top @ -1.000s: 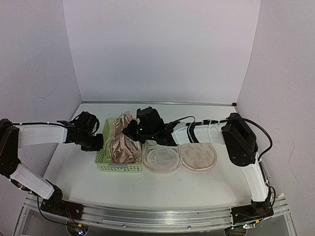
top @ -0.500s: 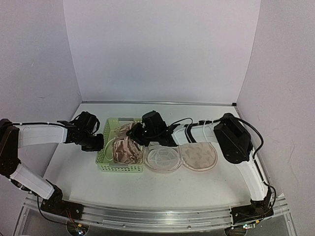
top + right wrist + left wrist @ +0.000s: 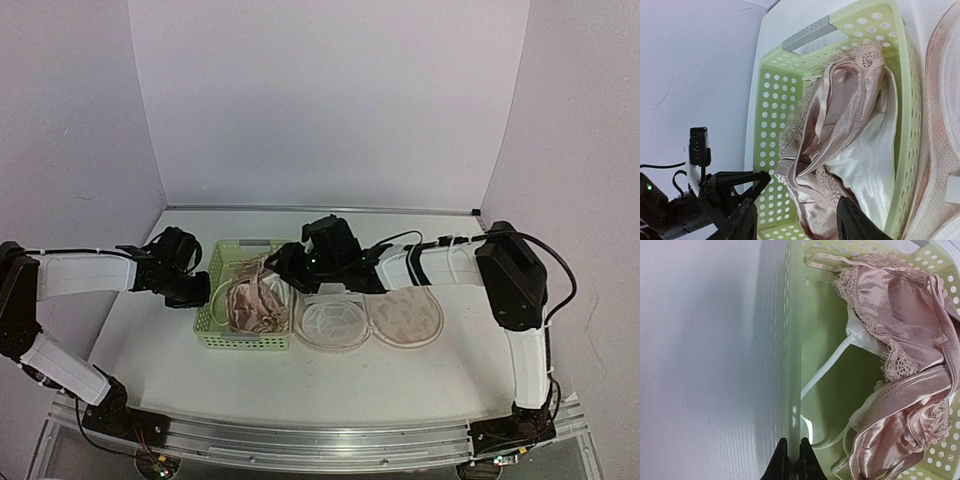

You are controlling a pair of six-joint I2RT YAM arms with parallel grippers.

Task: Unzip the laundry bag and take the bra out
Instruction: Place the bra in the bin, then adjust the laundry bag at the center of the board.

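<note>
Lying unzipped, laundry bag [image 3: 405,320] splayed; pink bra [image 3: 255,303] in basket [image 3: 240,342]; left jaws pinch basket wall, right jaws spread.

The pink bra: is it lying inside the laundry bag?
No, the pink bra lies in the green basket, while the laundry bag sits unzipped and spread open just beside that basket.

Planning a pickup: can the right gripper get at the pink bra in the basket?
Probably yes: the right gripper is open just over the bra, which lies uncovered in the open-topped basket; the left gripper only pinches its far wall.
</note>
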